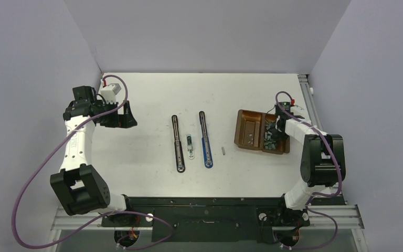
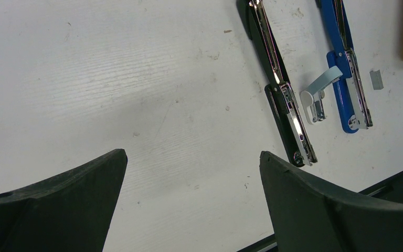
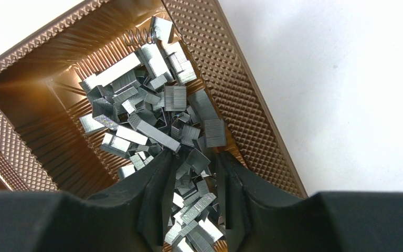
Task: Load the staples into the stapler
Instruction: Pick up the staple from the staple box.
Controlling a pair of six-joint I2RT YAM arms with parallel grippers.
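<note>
Right wrist view: the right claw is dug into the heap of staples in the right compartment of the brown tray. Its fingers are narrowed with strips between them, but you cannot tell whether one is truly pinched. The pile is jumbled, so single out one whole strip, grip its long flat sides, lift straight up and check that nothing dangles.

The left claw hangs released and empty at the left. The black stapler and blue stapler lie folded open mid-surface, with a loose strip just right of the blue one.

The surface is white and scuffed. Plain pale walls stand on three sides.
</note>
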